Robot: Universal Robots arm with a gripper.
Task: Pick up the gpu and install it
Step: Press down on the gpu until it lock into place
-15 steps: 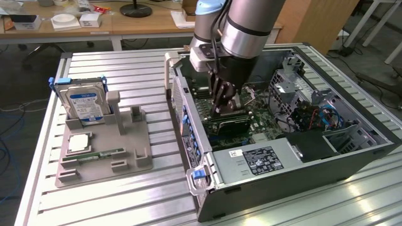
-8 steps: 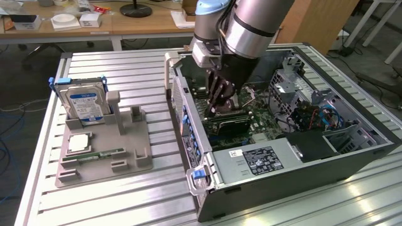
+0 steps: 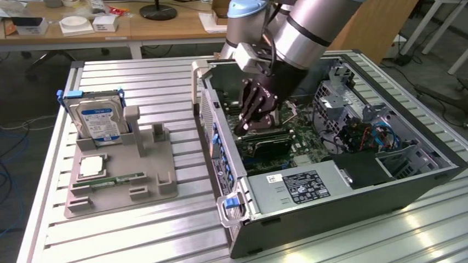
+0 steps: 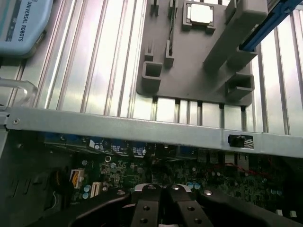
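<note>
Evidently the work is well along; the gripper (image 3: 244, 129) is clenched, fingertips clear of the gpu (image 3: 269, 143) lying on the motherboard (image 3: 307, 139) inside the open computer case (image 3: 351, 181); whether it is fully seated I cannot tell.

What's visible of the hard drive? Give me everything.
The hard drive is a boxy silver metal unit with a blue-and-white label on the face toward the camera. Blue plastic rails run along its top and side edges. It stands upright on edge in a slot at the back corner of the grey holder, which lies on the slatted table, to the exterior view's left of the open case. Only the holder touches it; the end effector is inside the case.
</note>
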